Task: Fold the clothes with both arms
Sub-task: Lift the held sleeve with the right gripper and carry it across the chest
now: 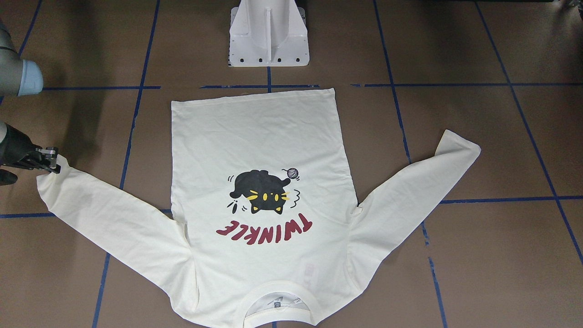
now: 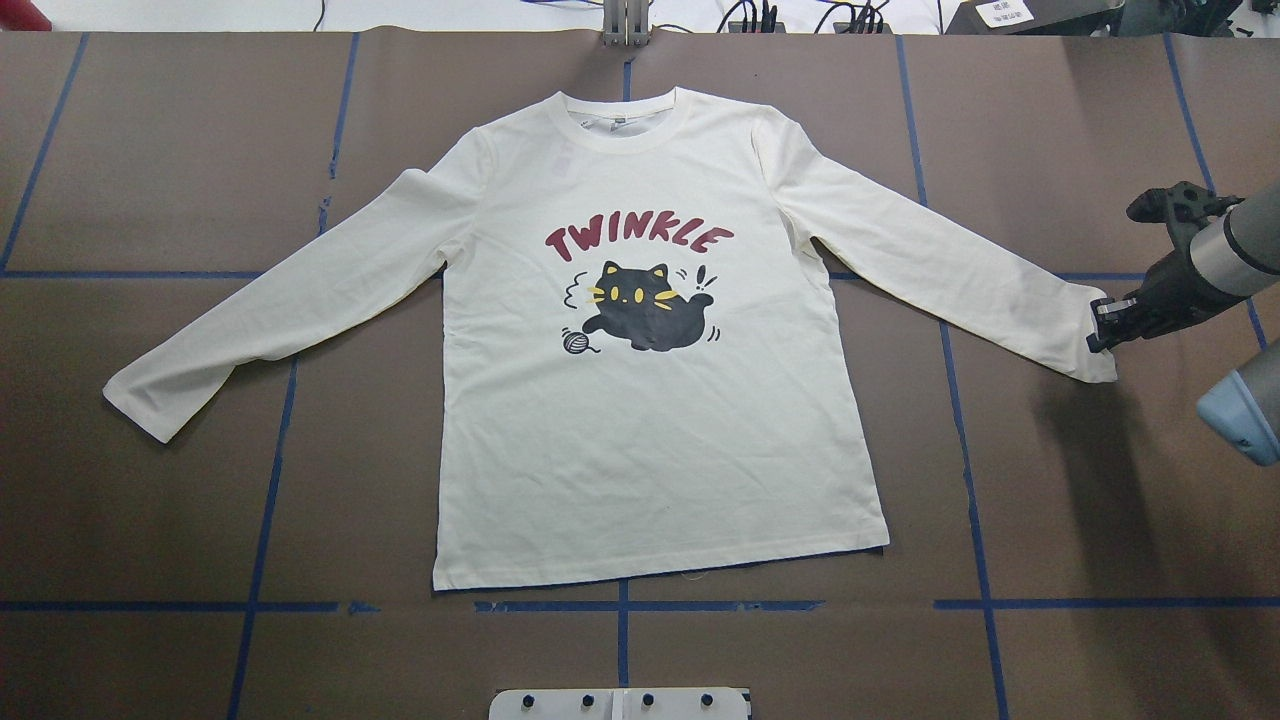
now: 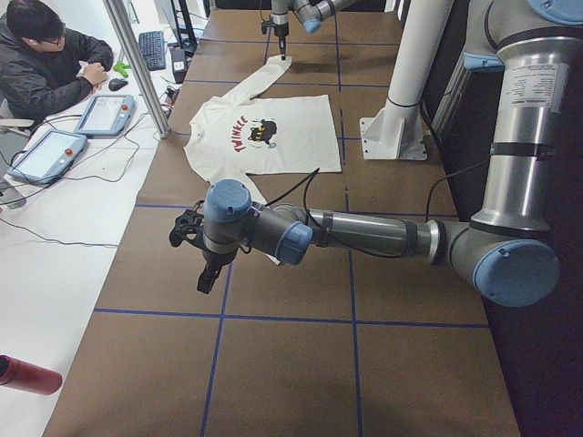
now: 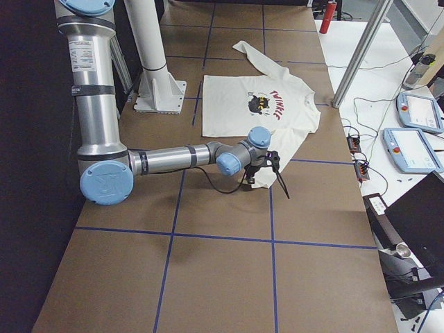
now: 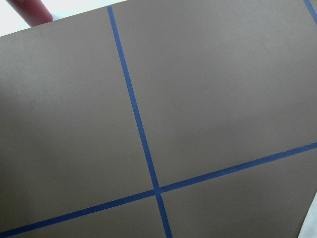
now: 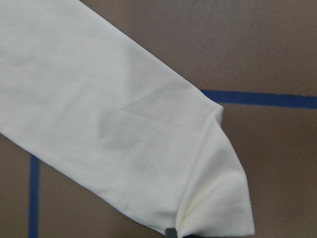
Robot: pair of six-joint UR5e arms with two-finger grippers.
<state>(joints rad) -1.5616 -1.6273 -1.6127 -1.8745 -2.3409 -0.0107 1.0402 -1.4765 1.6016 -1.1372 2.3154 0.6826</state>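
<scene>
The cream T-shirt [image 2: 650,450] lies flat on the brown table [image 2: 150,550], cat picture up, with both long sleeves spread wide. The right gripper [image 2: 1098,338] pinches the end of one sleeve. The left arm [image 3: 364,232] is held high above the table, off the shirt, its gripper open.

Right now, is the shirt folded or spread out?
Spread: the shirt lies flat, print up, both sleeves stretched out sideways.

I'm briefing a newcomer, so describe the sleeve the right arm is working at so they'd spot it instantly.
On the brown table lies a cream T-shirt with a black cat print, spread flat. Take the sleeve running toward the robot's right side. Its cuff sits at the right arm's black fingers, whereas the other sleeve lies untouched.
</scene>
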